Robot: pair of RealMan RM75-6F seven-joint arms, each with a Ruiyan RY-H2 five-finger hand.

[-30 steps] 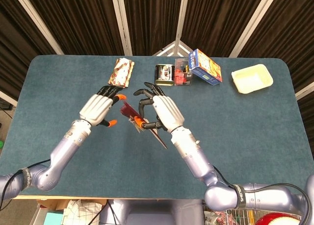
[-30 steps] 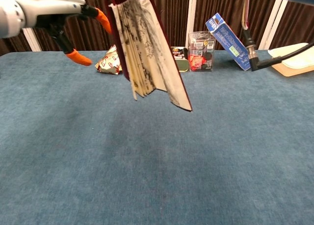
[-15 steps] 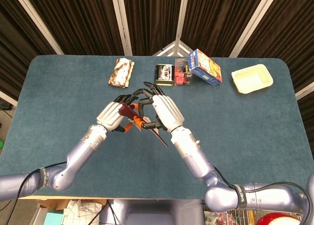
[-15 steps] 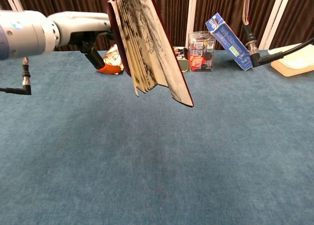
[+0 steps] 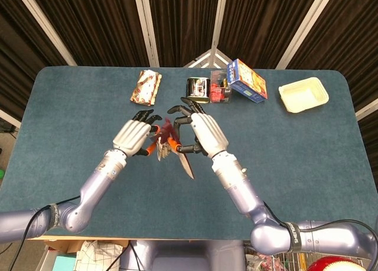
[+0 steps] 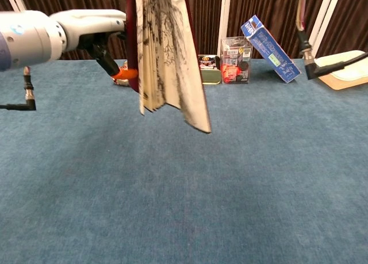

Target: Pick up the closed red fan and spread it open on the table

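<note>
Both hands grip the fan (image 6: 164,57) above the desk (image 5: 295,165): right hand (image 5: 204,132), and apparently left hand (image 5: 134,136). Uneven pulling could tear folds.

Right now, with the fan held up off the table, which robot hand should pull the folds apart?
Left, probably. The right robot hand already holds the fan above the table, so it should only steady it. The left robot hand sits right beside the fan's outer edge.
</note>
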